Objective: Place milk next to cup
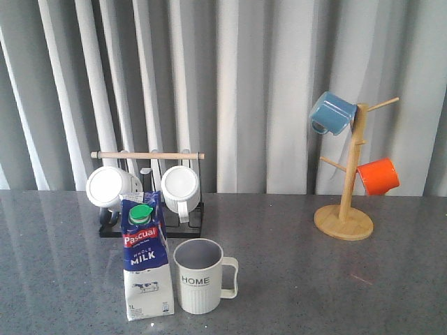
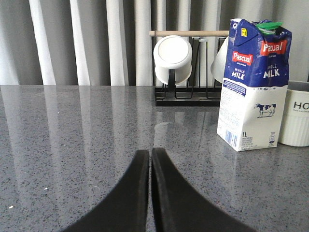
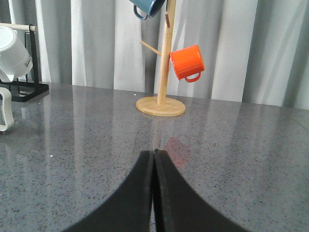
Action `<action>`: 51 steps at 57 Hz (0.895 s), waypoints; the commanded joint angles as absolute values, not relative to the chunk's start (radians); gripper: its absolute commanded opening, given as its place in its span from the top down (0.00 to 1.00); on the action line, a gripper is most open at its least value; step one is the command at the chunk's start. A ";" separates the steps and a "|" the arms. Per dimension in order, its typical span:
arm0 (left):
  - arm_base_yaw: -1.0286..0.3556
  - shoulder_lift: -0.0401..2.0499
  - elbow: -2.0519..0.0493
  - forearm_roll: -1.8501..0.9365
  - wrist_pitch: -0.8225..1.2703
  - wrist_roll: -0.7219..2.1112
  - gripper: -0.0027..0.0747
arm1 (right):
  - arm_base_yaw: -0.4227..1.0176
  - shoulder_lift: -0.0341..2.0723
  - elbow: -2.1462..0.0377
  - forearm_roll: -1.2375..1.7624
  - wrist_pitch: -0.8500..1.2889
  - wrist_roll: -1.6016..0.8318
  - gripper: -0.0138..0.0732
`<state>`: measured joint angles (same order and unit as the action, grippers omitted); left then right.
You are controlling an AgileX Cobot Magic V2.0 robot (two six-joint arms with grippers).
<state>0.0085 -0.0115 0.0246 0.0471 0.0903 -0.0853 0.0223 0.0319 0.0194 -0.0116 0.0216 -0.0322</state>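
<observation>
The left gripper (image 2: 150,159) and the right gripper (image 3: 154,159) are each seen with fingers pressed together and empty, held low over the table (image 1: 349,293), well apart from everything. The milk (image 1: 146,259) stands upright just beside the cup (image 1: 201,276); being tall, it could be toppled if brushed by an arm.

milk (image 1: 147,262) touching cup (image 1: 200,276), black rack (image 1: 150,222) close behind
</observation>
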 commanded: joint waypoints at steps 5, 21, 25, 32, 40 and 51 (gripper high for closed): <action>0.010 -0.024 0.003 0.045 0.021 -0.094 0.97 | 0.017 -0.025 0.038 -0.024 -0.051 -0.016 0.85; 0.010 -0.024 0.003 0.045 0.022 -0.094 0.97 | 0.017 -0.025 0.038 -0.006 -0.033 -0.016 0.85; 0.010 -0.024 0.003 0.045 0.022 -0.094 0.97 | 0.017 -0.025 0.038 0.000 -0.032 -0.016 0.85; 0.010 -0.024 0.003 0.045 0.022 -0.094 0.97 | 0.017 -0.025 0.038 0.000 -0.028 -0.017 0.85; 0.010 -0.024 0.003 0.045 0.022 -0.094 0.97 | 0.017 -0.025 0.038 0.000 -0.028 -0.017 0.85; 0.010 -0.024 0.003 0.045 0.022 -0.094 0.97 | 0.017 -0.025 0.038 0.000 -0.028 -0.017 0.85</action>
<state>0.0085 -0.0115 0.0246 0.0471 0.0903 -0.0853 0.0223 -0.0119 0.0280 0.0000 0.0397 -0.0161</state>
